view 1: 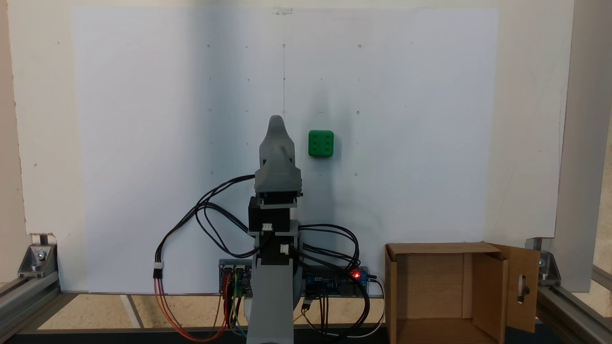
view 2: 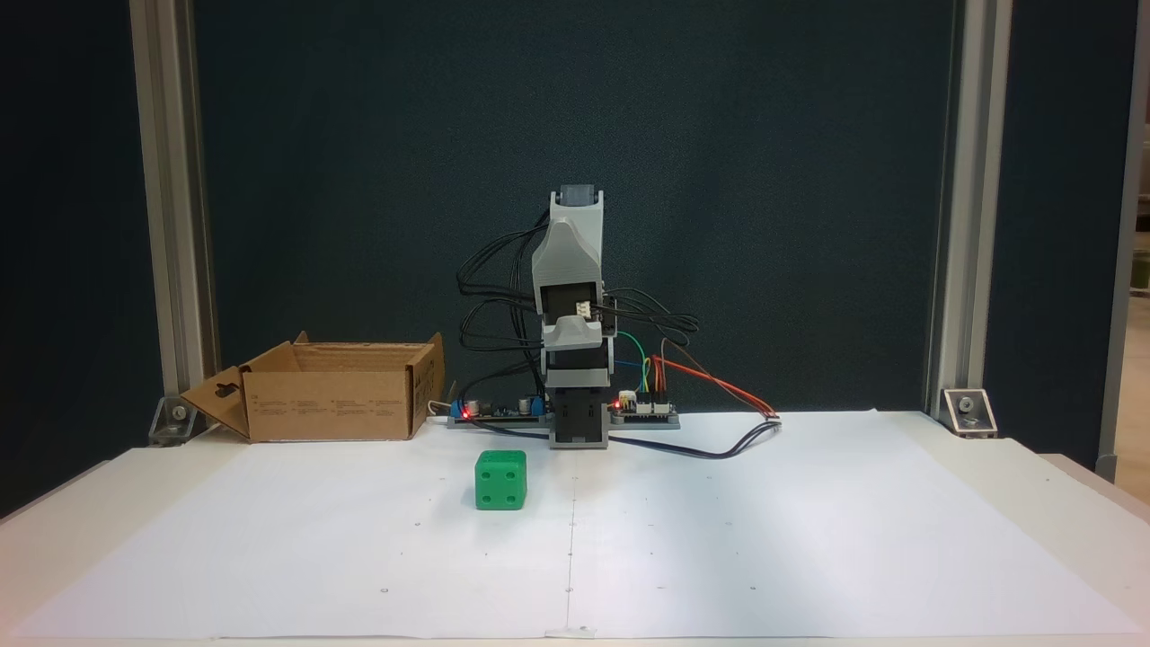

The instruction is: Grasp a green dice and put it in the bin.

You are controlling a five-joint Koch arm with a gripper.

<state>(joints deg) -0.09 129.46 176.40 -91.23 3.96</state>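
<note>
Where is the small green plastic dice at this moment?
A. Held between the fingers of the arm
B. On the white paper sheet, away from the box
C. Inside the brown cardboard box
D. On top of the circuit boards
B: the small green plastic dice rests alone on the white paper sheet, in front of the folded grey arm, while the brown cardboard box stands apart beside the arm's base.

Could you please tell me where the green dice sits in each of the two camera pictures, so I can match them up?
A fixed view, from above: the green dice lies just right of centre on the white paper.
A fixed view, from the front: it stands left of centre, before the arm's base.
Shared landmark: the bin, lower right from above, far left from the front.
</note>
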